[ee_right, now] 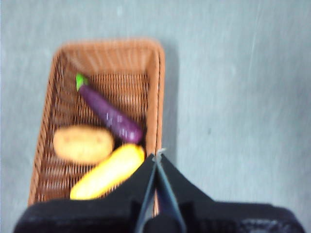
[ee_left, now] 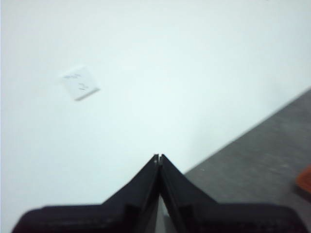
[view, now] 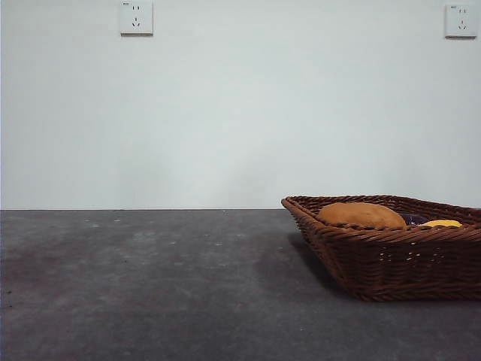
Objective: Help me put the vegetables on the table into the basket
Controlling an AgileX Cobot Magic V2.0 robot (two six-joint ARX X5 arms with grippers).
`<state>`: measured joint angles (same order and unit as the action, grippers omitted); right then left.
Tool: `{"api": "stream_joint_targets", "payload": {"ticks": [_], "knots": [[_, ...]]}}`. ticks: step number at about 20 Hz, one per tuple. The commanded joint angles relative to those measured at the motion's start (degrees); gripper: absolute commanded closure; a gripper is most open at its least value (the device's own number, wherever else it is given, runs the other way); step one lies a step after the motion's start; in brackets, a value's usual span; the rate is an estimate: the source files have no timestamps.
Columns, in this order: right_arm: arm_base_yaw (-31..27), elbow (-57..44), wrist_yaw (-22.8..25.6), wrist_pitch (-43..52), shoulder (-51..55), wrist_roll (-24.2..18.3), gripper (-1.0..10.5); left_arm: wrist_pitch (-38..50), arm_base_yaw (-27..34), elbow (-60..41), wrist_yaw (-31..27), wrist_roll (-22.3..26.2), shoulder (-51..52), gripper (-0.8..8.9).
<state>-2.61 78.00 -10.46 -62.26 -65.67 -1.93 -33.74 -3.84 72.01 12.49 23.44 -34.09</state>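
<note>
The brown wicker basket [view: 391, 256] stands on the grey table [view: 150, 286] at the right. In the right wrist view the basket [ee_right: 155, 87] holds all three vegetables: the purple eggplant [ee_right: 109, 114], the orange-brown potato [ee_right: 82, 144] and the yellow corn cob [ee_right: 109, 171]. In the front view the potato [view: 361, 214], a bit of the eggplant [view: 413, 219] and the corn [view: 442, 223] show over the rim. My right gripper [ee_right: 157, 156] is shut and empty, high above the basket's edge. My left gripper [ee_left: 159, 157] is shut and empty, facing the wall.
A white wall with two sockets [view: 136, 17] [view: 460, 20] stands behind the table. A socket [ee_left: 79, 83] and a strip of the table [ee_left: 262, 165] show in the left wrist view. Neither arm shows in the front view.
</note>
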Motion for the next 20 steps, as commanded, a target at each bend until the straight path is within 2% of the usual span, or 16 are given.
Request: {"api": "stream_joint_targets", "payload": {"ticks": [1, 7, 11, 17, 20], "knots": [[0.00, -0.04, 0.07, 2.29, -0.20, 0.17, 9.5, 5.07, 2.03, -13.33, -0.26, -0.13, 6.54, 8.17], [0.00, -0.04, 0.07, 2.93, -0.20, 0.17, 9.5, 20.48, 5.18, -46.49, -0.17, -12.31, 23.02, 8.17], [0.00, -0.04, 0.07, 2.93, -0.20, 0.17, 9.5, 26.05, 6.03, -62.40, -0.57, -18.69, 30.25, 8.17], [0.00, -0.04, 0.07, 2.91, -0.20, 0.17, 9.5, 25.64, 6.08, -71.28, -0.55, -24.24, 33.88, 8.17], [0.00, -0.04, 0.07, 2.91, -0.20, 0.17, 9.5, 24.59, 6.03, -71.54, -0.50, -24.72, 33.86, 8.17]]}}
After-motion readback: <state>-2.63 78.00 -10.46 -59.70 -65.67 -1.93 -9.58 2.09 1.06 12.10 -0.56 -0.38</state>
